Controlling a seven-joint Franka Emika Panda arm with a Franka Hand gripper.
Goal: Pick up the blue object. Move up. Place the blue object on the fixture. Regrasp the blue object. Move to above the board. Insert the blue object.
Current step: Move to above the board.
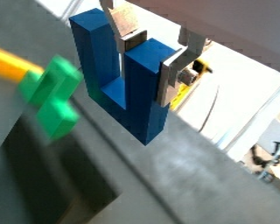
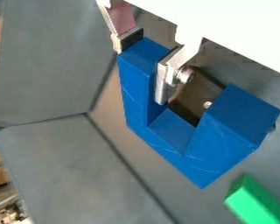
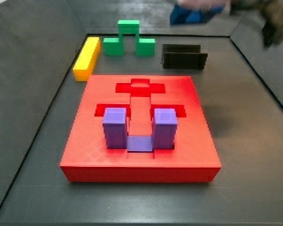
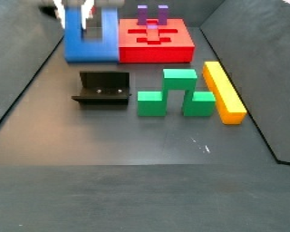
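The blue object [image 1: 98, 54] is a deep-blue U-shaped block hanging prongs-up in my gripper [image 1: 150, 59]. The silver fingers are shut on one of its prongs, seen in both wrist views, with the gripper [image 2: 149, 61] clamping that prong from both sides. In a side view the blue object [image 4: 90, 38] hangs beside the red board [image 4: 172, 45], off the floor, under the gripper [image 4: 83, 16]. The fixture [image 4: 102, 88] stands apart, nearer the camera. The other side view shows the blue object [image 3: 196, 11] only as a blur at the picture's upper edge, beyond the fixture [image 3: 186, 57] and the board [image 3: 96, 146].
A purple U-shaped piece [image 3: 138, 131] sits in the board's recess. A green block [image 4: 174, 92] and a yellow bar [image 4: 224, 91] lie on the dark floor beside the fixture. The green block [image 1: 52, 96] also shows below the held piece. Sloping dark walls bound the floor.
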